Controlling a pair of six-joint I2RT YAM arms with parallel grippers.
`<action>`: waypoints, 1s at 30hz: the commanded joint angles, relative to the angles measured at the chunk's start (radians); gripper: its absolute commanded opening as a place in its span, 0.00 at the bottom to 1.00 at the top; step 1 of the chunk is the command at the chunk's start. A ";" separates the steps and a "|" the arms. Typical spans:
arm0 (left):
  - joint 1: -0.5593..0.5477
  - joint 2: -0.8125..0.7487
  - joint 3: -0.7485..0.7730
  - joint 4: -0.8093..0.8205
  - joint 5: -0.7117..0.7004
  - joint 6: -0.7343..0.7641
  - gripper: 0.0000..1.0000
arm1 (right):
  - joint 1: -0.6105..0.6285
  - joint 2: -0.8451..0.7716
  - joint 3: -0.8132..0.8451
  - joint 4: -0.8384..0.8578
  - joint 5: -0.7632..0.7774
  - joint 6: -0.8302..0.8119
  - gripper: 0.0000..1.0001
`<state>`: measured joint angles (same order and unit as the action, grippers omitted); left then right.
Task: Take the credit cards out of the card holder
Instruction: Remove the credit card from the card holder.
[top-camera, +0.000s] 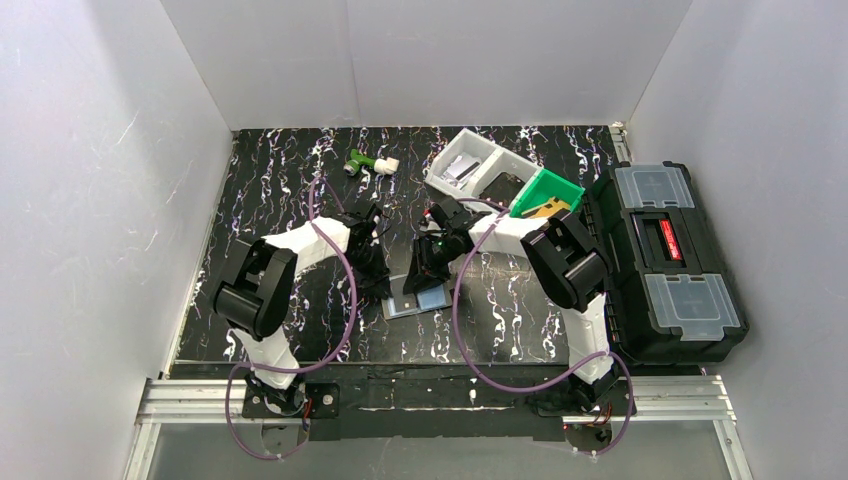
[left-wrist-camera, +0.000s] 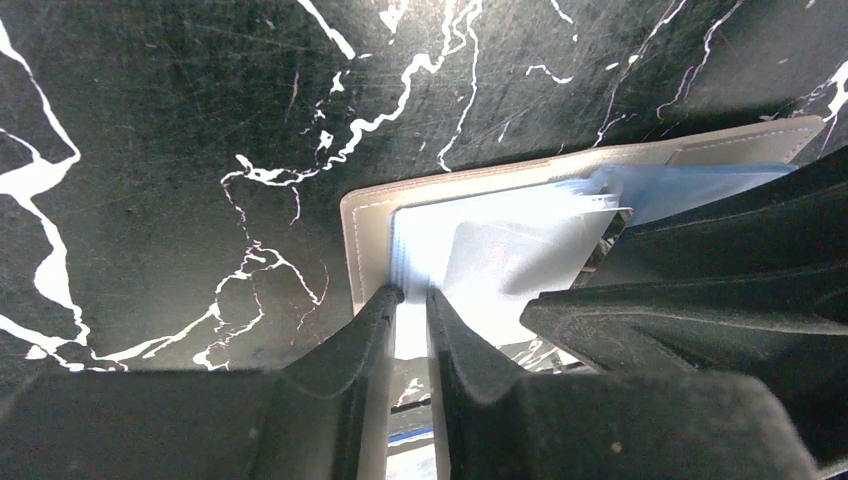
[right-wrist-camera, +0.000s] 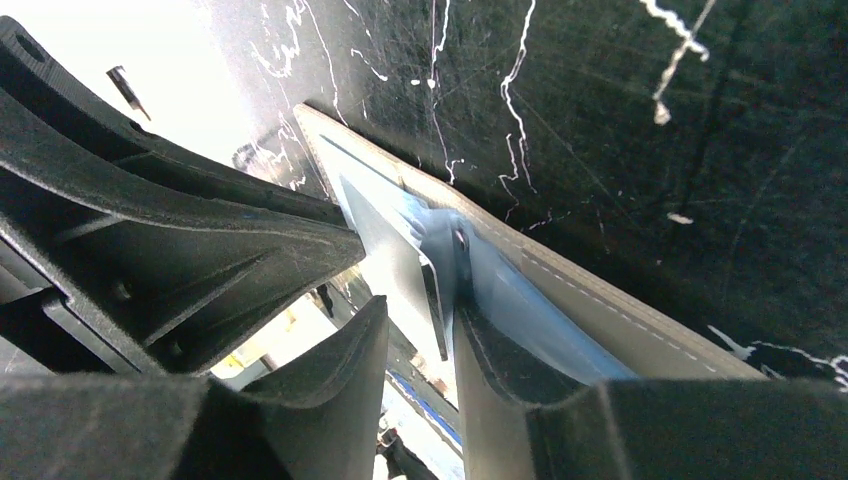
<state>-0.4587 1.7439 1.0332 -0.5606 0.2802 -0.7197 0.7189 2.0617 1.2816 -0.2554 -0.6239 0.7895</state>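
The card holder lies open on the black marbled table, grey border up, with shiny silvery-blue sleeves fanned on it. A blue patch shows on its right half; card or sleeve, I cannot tell. No credit card shows clearly. My left gripper points down on the holder's left edge, its tips a narrow slit apart with nothing seen between them. My right gripper is low over the holder's middle. In the right wrist view the gripper is open, one finger on a blue sleeve, a thin leaf standing between the jaws.
A white bin and a green bin stand at the back right. A black toolbox lines the right edge. A small green and white object lies at the back. The two grippers are close together over the holder.
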 joint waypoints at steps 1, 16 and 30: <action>-0.026 0.071 0.006 0.022 -0.050 -0.022 0.12 | 0.011 -0.021 -0.037 0.056 -0.006 0.011 0.38; -0.026 0.144 0.015 0.016 -0.029 -0.028 0.31 | -0.049 -0.035 -0.168 0.340 -0.185 0.136 0.36; -0.020 0.187 -0.004 0.010 -0.057 -0.063 0.29 | -0.082 -0.058 -0.254 0.458 -0.209 0.185 0.32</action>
<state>-0.4595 1.8252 1.0893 -0.5823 0.3565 -0.7895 0.6308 2.0186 1.0435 0.1108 -0.7891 0.9386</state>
